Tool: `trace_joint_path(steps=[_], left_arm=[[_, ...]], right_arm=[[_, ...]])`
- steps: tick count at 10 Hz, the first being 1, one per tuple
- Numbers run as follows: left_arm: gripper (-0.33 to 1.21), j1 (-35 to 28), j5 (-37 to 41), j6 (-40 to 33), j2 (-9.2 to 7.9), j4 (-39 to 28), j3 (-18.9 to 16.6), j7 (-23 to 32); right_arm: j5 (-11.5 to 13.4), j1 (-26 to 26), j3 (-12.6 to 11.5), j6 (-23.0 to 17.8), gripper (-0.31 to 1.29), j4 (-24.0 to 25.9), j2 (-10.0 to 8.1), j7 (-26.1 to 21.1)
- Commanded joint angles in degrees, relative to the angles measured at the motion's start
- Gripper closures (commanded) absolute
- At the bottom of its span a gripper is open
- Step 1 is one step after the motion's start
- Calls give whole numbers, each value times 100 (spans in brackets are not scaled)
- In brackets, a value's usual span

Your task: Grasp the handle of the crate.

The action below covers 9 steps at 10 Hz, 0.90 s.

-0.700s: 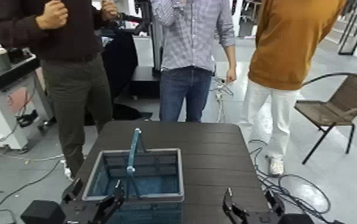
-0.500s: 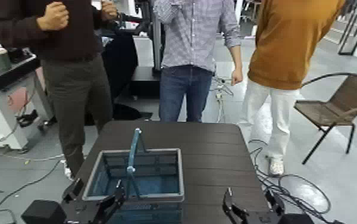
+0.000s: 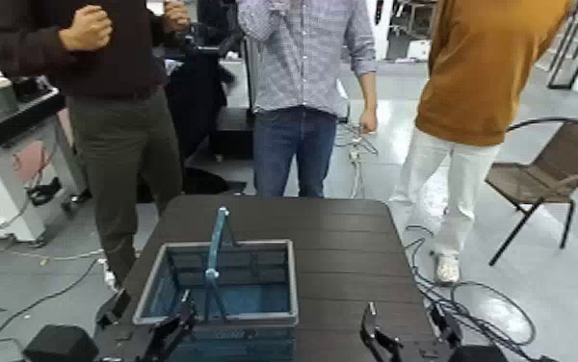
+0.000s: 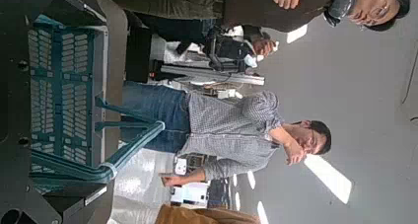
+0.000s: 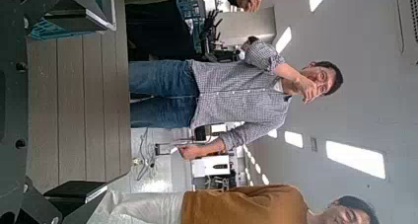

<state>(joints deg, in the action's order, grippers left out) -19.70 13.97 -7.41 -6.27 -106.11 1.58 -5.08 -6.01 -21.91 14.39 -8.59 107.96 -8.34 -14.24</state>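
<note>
Grippers sit low at the near edge of the table (image 3: 351, 241), neither holding anything. The left gripper (image 3: 175, 332) has its dark fingers spread apart, and it waits just in front of the near wall of the crate (image 3: 218, 284), close to the left corner but not touching the rim as far as can be seen. The right gripper (image 3: 381, 345) also has its fingers spread, and it hovers over bare dark planks, well apart from the crate.

The crate stands on the left half of the table, near the front edge, with a pale grey rim, slatted blue-grey sides and a teal inside. Its handle (image 3: 216, 252) is a thin teal bar that stands raised over the middle of the crate, tilted slightly, running from the near side toward the far side. In the left wrist view the handle (image 4: 123, 155) arches above the slatted basket (image 4: 59, 81).

Beyond the table three people stand facing it: one in dark clothes (image 3: 110, 58), one in a checked shirt (image 3: 302, 58) and jeans, one in an orange top (image 3: 481, 58). A brown chair (image 3: 553, 173) stands on the right, and cables lie on the floor.
</note>
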Motion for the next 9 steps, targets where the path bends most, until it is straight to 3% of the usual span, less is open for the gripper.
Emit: trace_joint_path(steps=[1,3,5,9], left_arm=[[11,98,194,240,3,3,-122,-160],[11,212,536,679,-67,-6,-237,-239],[11,415,1213,1321,-313,-59,-404,-310],[11,1346,2857,2947,-1201,258,-667,-846]], right_arm=[[-59,3,11,-3,16,-20,8,0],[-85,-6,11,15,16,-20,8,-9],[-111,-6,11,33,16,-29,8,-9],[-120,12,28,103,16,-29,8,-9]])
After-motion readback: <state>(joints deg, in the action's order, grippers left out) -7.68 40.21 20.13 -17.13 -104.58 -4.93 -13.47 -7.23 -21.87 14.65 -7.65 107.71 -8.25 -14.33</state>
